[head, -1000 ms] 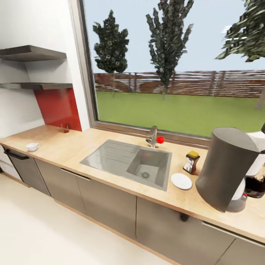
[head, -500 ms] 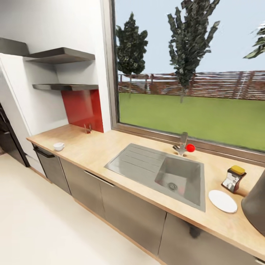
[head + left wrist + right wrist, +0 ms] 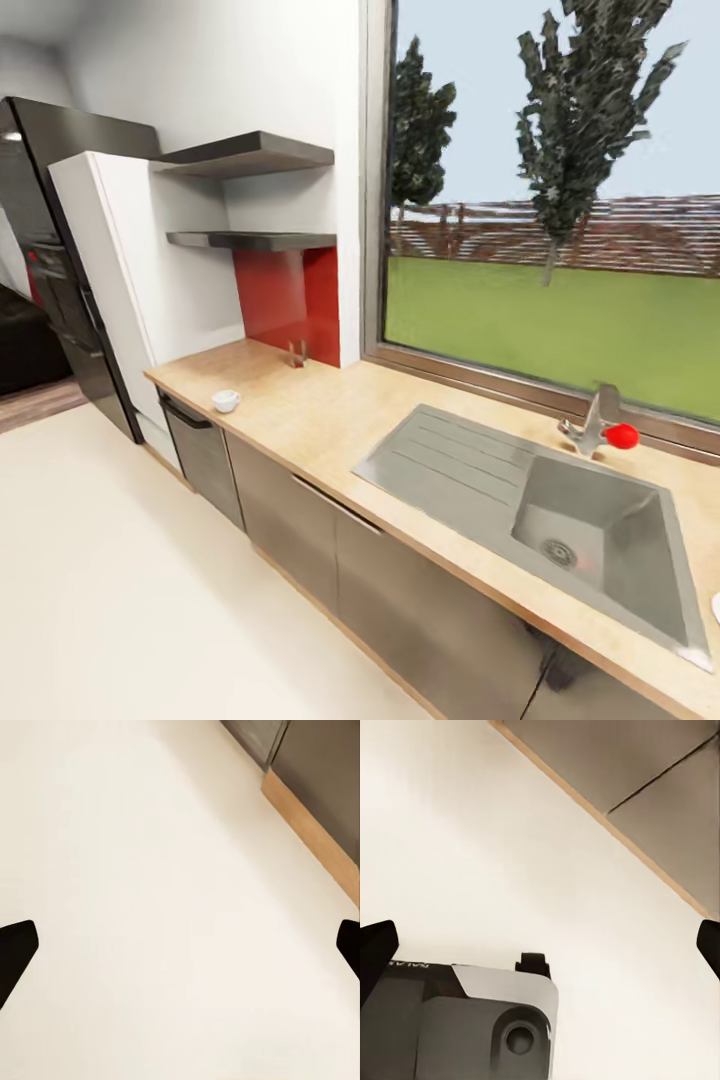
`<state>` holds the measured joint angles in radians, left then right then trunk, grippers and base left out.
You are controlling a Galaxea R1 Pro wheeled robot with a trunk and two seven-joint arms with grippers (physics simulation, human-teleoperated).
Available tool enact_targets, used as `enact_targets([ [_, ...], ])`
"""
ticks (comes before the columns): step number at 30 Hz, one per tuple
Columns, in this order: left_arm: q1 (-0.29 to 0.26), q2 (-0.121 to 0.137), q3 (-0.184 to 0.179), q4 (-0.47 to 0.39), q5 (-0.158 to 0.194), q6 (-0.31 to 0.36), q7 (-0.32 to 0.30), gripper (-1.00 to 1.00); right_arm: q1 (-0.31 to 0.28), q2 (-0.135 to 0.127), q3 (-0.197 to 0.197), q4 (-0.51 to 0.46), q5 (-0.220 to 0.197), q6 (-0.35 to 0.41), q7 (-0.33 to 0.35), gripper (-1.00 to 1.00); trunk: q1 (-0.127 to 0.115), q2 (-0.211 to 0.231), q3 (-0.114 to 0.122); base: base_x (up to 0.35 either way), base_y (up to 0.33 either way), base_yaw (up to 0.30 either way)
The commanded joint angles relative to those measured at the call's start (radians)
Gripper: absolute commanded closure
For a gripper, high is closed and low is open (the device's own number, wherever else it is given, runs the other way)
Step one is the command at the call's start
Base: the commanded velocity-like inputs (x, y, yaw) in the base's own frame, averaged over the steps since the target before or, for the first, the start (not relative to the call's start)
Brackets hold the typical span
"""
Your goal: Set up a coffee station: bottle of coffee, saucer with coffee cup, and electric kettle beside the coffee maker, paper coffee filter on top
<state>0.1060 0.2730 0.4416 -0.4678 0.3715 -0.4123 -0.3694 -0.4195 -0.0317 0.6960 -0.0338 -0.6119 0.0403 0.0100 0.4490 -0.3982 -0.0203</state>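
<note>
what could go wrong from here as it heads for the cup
Two risks, as judgements. The coffee cup sits close to the front edge of the countertop, so a clumsy reach might knock it to the floor. Also, the right wrist view shows the robot's base near the lower cabinets; driving along them could scrape a cabinet front.

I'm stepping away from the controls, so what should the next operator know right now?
Left gripper and right gripper: both open, empty, hanging over the floor.
Coffee cup sits on the countertop towards its far left, below the shelves. The sink is to the right.
Not yet done: cup onto the saucer.
The other task items are out of frame, so check them before continuing.
</note>
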Motion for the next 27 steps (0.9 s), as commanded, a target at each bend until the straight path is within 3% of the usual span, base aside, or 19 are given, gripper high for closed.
enact_targets([
  [1,0.000,0.000,0.002,0.000,0.010,0.002,-0.009,-1.00,-0.001,-0.001,0.008,-0.001,-0.009,0.004,0.001,-1.00,0.001,-0.002,-0.001,0.214,0.285,0.257],
  [27,0.000,0.000,0.002,0.000,0.011,0.004,-0.008,-1.00,0.000,-0.001,0.008,-0.001,-0.008,0.004,0.001,-1.00,0.001,-0.002,0.007,0.255,0.254,0.257],
])
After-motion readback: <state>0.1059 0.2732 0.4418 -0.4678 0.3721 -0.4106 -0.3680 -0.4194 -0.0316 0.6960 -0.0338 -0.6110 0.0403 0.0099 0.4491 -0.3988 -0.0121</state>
